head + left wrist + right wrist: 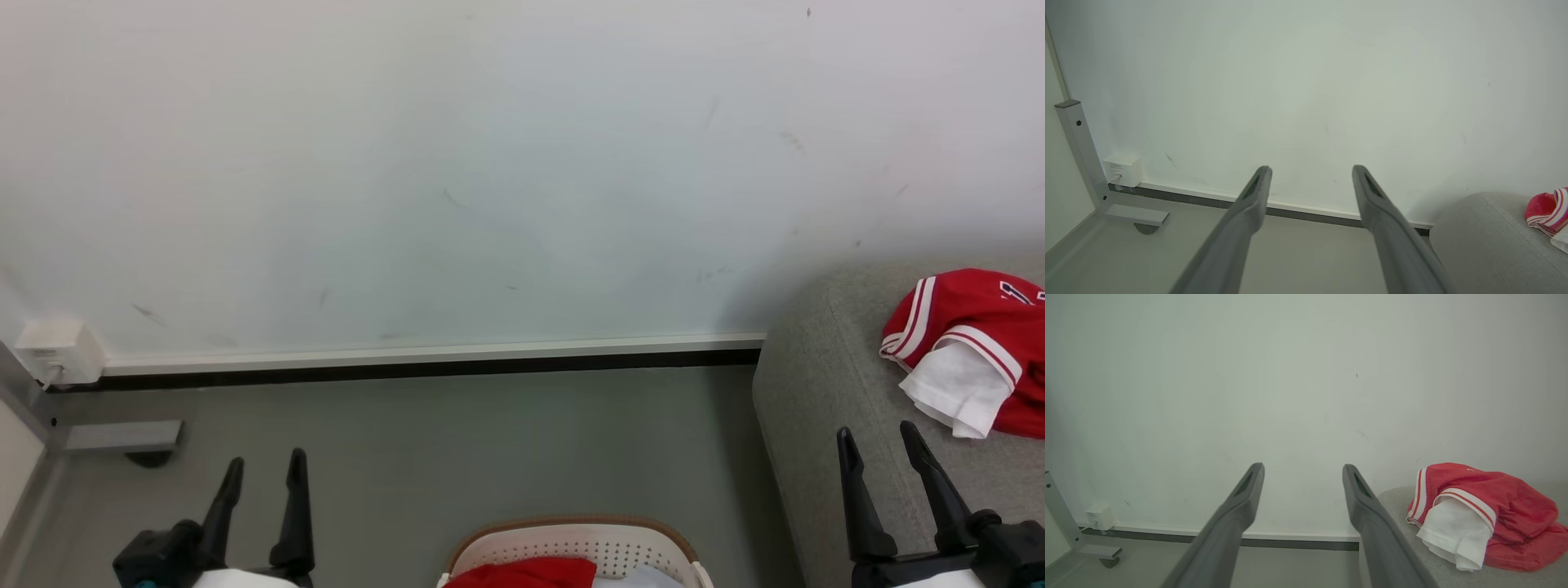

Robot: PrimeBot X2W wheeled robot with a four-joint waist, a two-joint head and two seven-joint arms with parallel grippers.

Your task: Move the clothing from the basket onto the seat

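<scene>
A red garment with white stripes and a white panel lies crumpled on the light-grey seat at the right; the right wrist view shows the same garment on the seat. More red clothing lies in the white perforated basket at the bottom centre, mostly cut off by the frame edge. My right gripper stands open over the seat's front left part, holding nothing. At the lower left my left gripper is open above the floor, also holding nothing.
A pale wall with a white and black skirting strip runs behind the grey floor. A white wall box with a cable and a grey metal frame foot with a caster stand at the far left.
</scene>
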